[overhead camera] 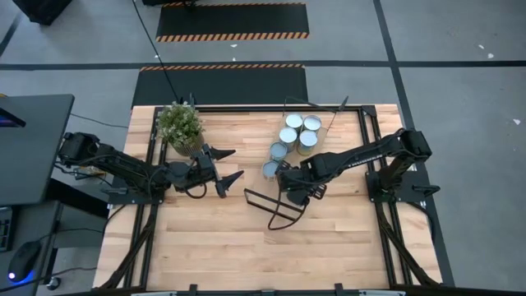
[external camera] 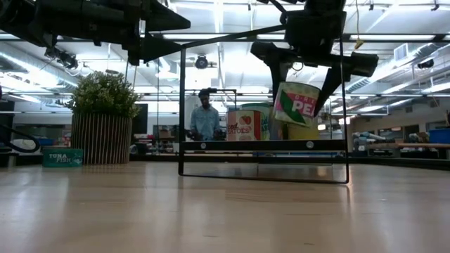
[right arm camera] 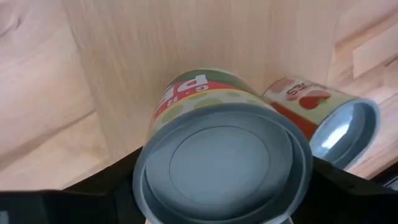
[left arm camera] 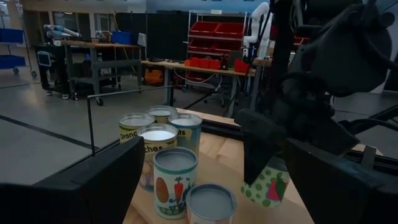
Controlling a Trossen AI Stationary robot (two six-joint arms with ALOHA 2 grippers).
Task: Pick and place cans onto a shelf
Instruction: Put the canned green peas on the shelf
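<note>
A: What is the right gripper (overhead camera: 289, 187) doing?

B: It is clamping a green peas can (external camera: 297, 103) between its fingers and holding it tilted, clear of the table, near the middle of the tabletop (overhead camera: 214, 238). In the right wrist view the can's silvery lid (right arm camera: 222, 167) is filling the space between the two dark fingers, so the jaws are standing fairly wide but closed on the can.

A: And the left gripper (overhead camera: 227, 164)?

B: It is hovering beside the potted plant (overhead camera: 181, 125), its fingers spread wide with nothing between them, pointing toward the right arm.

A: Where are the other cans sitting?

B: A cluster of cans (overhead camera: 298, 131) is standing upright at the far right part of the table, touching one another. One more can (overhead camera: 270, 168) is standing just beside the right gripper. In the left wrist view, a vegetable-label can (left arm camera: 175, 180) is standing in front of the group.

A: And the shelf?

B: Its black wire frame (overhead camera: 275, 207) is standing on the table just in front of the right gripper. In the low view the shelf (external camera: 261, 145) is showing as a dark bar inside the frame, with a tomato can (external camera: 240, 125) behind it.

A: Anything beyond the table?

B: A person (external camera: 205, 116) is standing in the room, and a flat tuna tin (external camera: 62, 157) is lying by the plant's pot.
</note>
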